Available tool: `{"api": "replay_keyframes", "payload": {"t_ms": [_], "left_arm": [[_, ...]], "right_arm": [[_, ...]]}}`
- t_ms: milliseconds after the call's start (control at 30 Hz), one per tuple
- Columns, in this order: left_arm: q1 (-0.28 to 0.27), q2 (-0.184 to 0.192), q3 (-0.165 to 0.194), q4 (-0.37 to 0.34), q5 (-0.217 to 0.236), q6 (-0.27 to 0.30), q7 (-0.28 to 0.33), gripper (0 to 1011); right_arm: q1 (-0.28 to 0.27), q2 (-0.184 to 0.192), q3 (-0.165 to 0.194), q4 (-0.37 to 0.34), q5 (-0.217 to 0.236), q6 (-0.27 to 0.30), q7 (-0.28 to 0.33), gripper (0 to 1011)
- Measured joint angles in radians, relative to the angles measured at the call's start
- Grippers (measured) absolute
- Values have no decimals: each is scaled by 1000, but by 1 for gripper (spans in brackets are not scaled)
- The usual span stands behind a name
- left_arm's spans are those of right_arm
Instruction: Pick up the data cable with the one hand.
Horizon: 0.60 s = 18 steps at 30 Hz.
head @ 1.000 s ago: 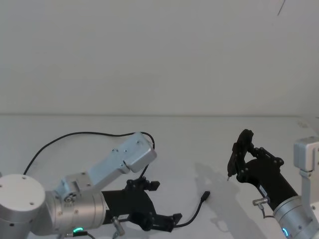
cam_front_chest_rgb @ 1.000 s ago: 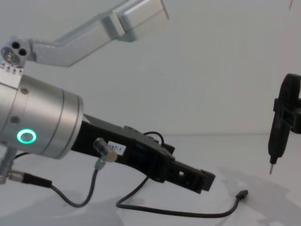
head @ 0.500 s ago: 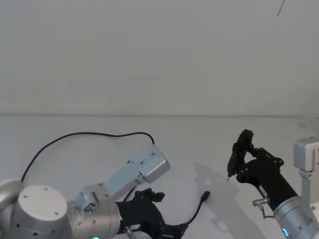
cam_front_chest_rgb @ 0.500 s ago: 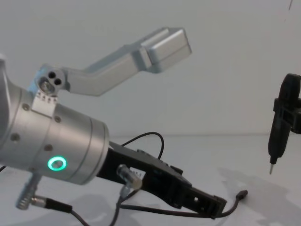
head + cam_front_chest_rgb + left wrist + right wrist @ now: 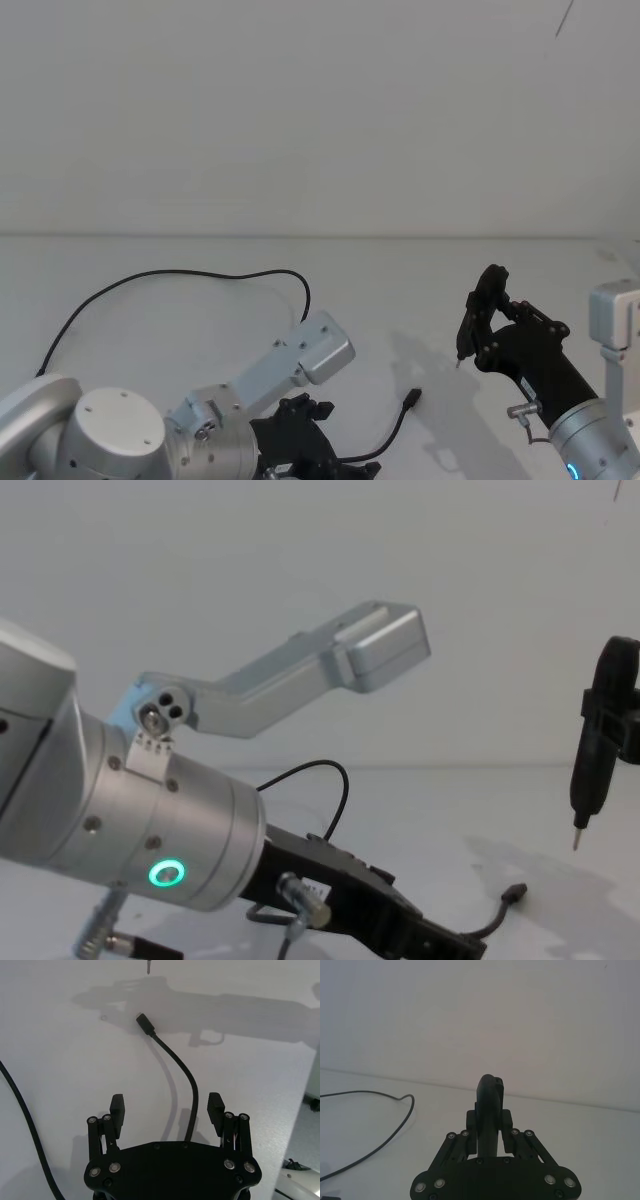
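So in the last second the left gripper point(image 5: 166, 1105) has come forward and dropped down toward the table point(image 5: 400, 290). It's now sitting low right over the cable point(image 5: 193, 1097), a bit back from the plug point(image 5: 144, 1022). A second ago it was hanging higher and further back from the plug. Half a second ago it was already nosing in low, so this looks like the tail end of the approach.

Fingers point(image 5: 215, 1105) are spread wide with nothing in them. From the left wrist cam the cable runs back from the plug and passes between them, closer to one finger than dead centre, then goes under the palm. I can't tell if the tips are actually touching the table yet.

The cable itself hasn't budged as far as I can see. The plug is lying flat in the same spot, and the rest of the cord swings away from the plug in a big loop across the table.

The right gripper point(image 5: 489, 1127) is parked well off to the plug's right, clamped on that pen point(image 5: 590, 770) with the tip pointing down. It hasn't moved at all.

My read is that lining up is basically done, and what's left is closing and lifting. The cord is thin and sits off-centre, so closing might nudge it sideways before it's pinched.
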Motion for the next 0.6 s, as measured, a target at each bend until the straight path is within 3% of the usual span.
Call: {"api": "replay_keyframes", "payload": {"t_ms": [167,333,600], "left_arm": [[-9,-12,11,23,12,-9,0,1001],[-15,-20,19,40,21,-16,-1,929],[-22,-28,27,57,32,-23,-2,697]], "right_arm": [[0,0,0,0,0,0,0,279],[0,0,0,0,0,0,0,279],[0,0,0,0,0,0,0,279]]}}
